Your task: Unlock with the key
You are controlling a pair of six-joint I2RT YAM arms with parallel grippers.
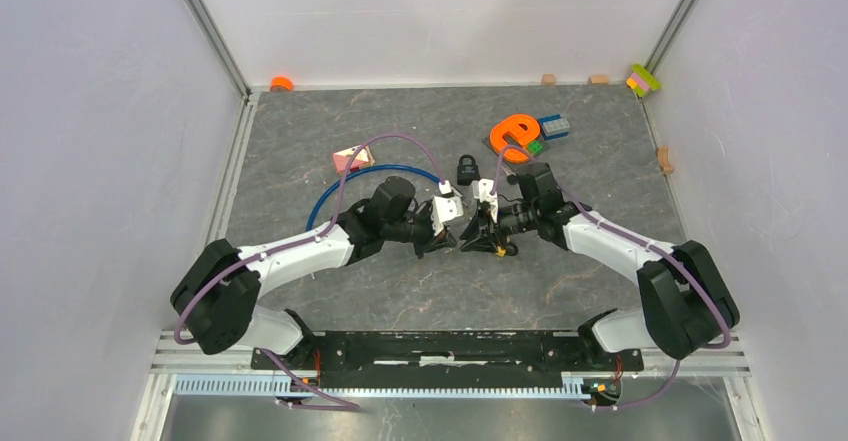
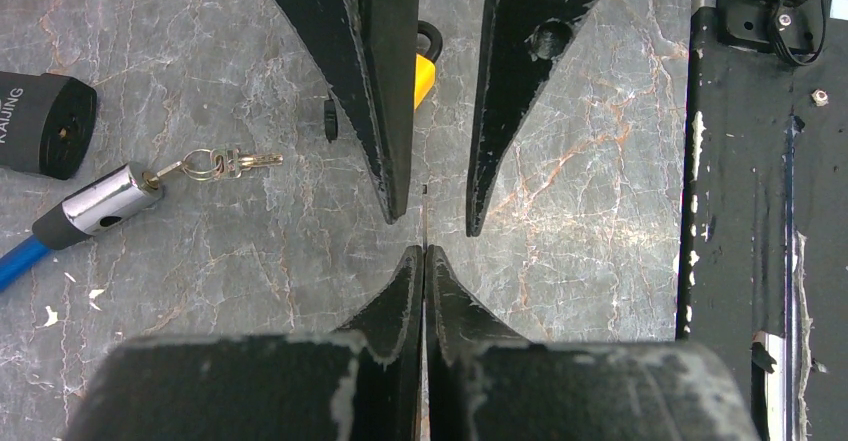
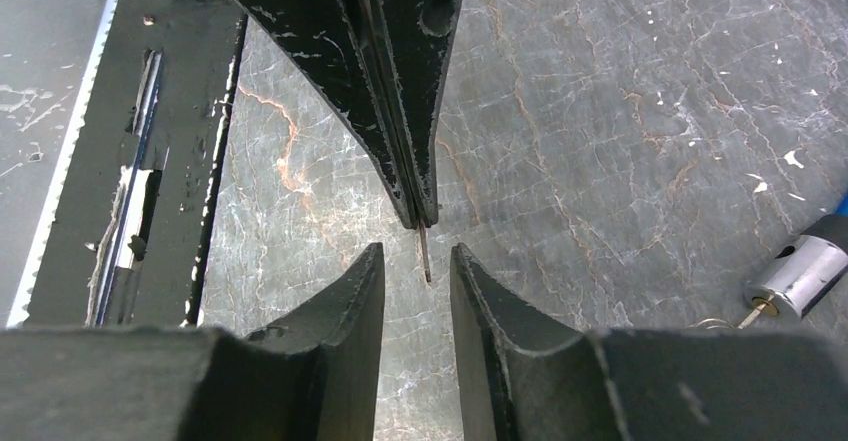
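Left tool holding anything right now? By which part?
Yes: the left tool pinches a thin flat metal piece, likely the key edge-on, by one end; its free end sticks out between the right tool's open fingers.

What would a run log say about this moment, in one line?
left gripper: shut on key | right gripper: open around key tip | padlock: untouched

The left gripper pinches a thin key between the parted right gripper.
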